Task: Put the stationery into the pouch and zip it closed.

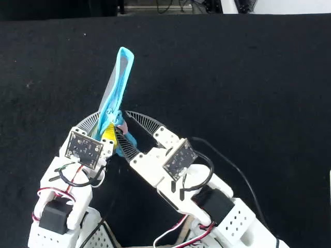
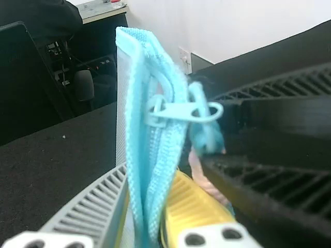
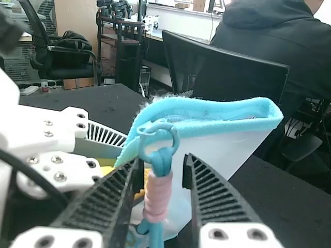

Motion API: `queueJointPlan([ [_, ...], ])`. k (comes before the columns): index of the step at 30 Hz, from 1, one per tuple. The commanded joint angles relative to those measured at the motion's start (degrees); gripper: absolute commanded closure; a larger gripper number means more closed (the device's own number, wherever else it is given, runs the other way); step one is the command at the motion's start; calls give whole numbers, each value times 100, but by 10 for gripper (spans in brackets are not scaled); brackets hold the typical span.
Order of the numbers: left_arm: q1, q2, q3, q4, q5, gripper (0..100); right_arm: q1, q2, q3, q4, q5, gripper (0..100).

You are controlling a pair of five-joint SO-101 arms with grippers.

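A light blue zip pouch (image 1: 116, 88) with a pale see-through side stands upright above the black table, its far end pointing away from the arms. My left gripper (image 1: 106, 132) is shut on its near end, and the fabric (image 2: 145, 129) sits pinched between a grey finger (image 2: 88, 206) and a yellow pad (image 2: 196, 206). The zipper pull (image 2: 178, 111) sits at the near end of the pouch's top edge (image 3: 217, 116). From it hangs a blue cord with a pink bead (image 3: 158, 194). My right gripper (image 3: 161, 175) is open, one black finger (image 3: 119, 191) on each side of that cord. What is inside the pouch is hidden.
Black cloth (image 1: 232, 77) covers the table, with wide free room beyond and to the right of the pouch. A black cable (image 1: 232, 165) loops off the right arm's base. Both arm bases crowd the near edge.
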Motion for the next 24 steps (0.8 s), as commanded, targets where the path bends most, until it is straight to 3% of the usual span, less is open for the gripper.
queueJointPlan([
  [1, -22, -53, -136, -158, -70, 949, 44, -127, -268, 18, -62, 875],
  [24, -66, -53, -136, -158, -70, 949, 53, -374, -338, 53, -62, 877],
])
